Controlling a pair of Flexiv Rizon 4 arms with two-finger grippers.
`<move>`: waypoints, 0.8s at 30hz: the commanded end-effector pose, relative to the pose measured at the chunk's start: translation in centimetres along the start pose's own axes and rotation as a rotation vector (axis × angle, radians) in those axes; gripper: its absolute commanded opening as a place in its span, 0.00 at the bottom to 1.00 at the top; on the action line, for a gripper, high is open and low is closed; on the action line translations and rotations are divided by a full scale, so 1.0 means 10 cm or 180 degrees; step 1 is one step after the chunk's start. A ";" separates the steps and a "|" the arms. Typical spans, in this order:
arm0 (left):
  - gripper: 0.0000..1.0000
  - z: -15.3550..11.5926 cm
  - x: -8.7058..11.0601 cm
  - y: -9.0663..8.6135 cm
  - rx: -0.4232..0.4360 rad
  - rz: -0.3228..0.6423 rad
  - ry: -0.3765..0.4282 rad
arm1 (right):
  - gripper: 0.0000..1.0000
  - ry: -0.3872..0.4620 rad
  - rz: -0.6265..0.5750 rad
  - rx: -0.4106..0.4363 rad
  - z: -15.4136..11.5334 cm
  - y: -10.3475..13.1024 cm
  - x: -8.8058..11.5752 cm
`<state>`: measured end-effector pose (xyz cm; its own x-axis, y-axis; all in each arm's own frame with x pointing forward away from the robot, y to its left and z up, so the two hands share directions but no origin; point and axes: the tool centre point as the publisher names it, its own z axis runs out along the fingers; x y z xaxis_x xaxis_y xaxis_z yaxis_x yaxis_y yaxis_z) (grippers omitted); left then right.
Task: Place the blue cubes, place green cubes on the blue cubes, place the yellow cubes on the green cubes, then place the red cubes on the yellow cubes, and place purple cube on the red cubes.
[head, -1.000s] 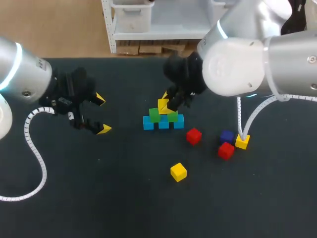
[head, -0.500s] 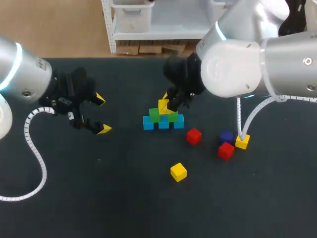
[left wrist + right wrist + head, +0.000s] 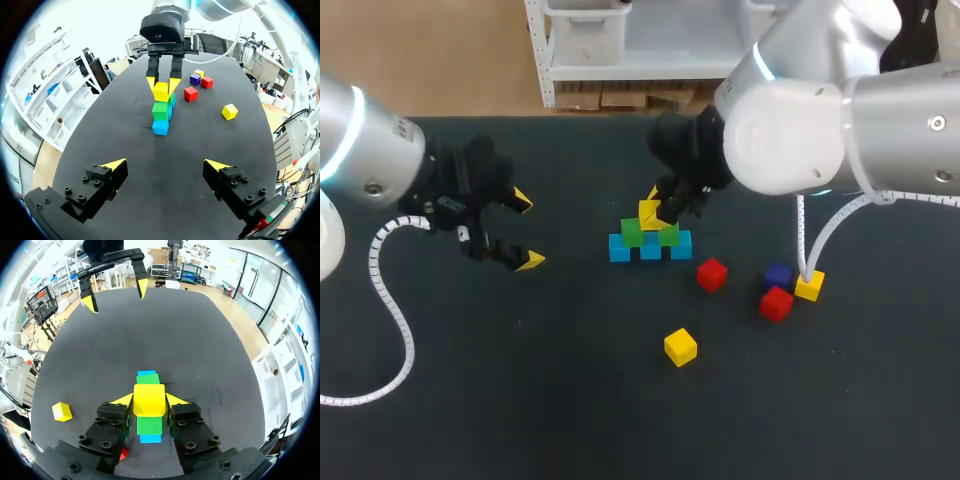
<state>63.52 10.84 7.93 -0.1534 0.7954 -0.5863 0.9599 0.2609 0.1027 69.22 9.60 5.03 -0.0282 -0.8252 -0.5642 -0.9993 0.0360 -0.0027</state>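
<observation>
Nothing much has shifted: the right gripper (image 3: 163, 84) stays clenched on the yellow cube (image 3: 161, 92), above the two green cubes (image 3: 632, 233) on the blue cubes (image 3: 650, 247). The left gripper (image 3: 526, 231) hangs open, well apart. Centre the cube across both greens before letting go. Whether it already rests there, I can't quite tell.

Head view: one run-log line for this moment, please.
right claw: shut on yellow cube on green cubes | left claw: open, off to the side | purple cube: not yet stacked

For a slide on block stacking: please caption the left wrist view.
The right gripper holds a yellow cube above the green cubes while the left gripper hangs open.
</observation>
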 end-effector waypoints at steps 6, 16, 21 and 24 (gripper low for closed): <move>1.00 -0.01 0.03 -0.01 0.0002 0.0014 -0.0034 | 0.07 0.0004 0.0005 -0.0018 0.01 -0.01 -0.01; 1.00 -0.01 0.03 -0.01 0.0002 0.0014 -0.0034 | 0.12 0.0004 0.0012 -0.0021 0.02 -0.01 0.00; 1.00 -0.01 0.03 -0.01 0.0002 0.0014 -0.0034 | 0.20 0.0005 0.0012 -0.0032 0.03 -0.01 0.00; 1.00 -0.01 0.03 -0.01 0.0002 0.0014 -0.0034 | 0.29 0.0001 0.0012 -0.0041 0.03 -0.01 0.00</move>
<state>63.52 10.84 7.93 -0.1534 0.7954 -0.5864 0.9599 0.2609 0.1027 69.17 9.71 4.78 -0.0326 -0.8262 -0.5625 -0.9994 0.0349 0.0066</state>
